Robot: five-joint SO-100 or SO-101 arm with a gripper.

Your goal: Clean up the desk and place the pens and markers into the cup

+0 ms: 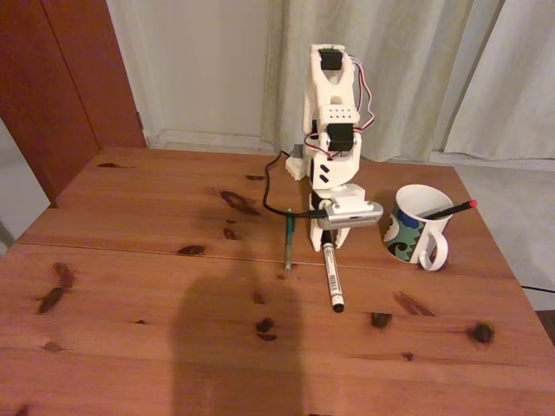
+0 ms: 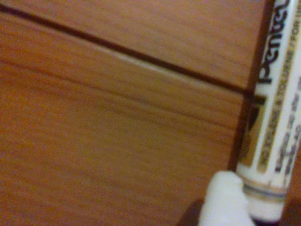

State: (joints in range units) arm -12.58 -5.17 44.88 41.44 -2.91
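fixed: black pen (image 1: 447, 211) in cup (image 1: 414, 224) | wrist: marker (image 2: 273, 117) print | gripper (image 1: 332, 240) fingers: can't tell

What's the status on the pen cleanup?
Pincer down at white marker, grip state unclear. Black pen in cup; teal pen on desk beside marker. Nothing blocking.
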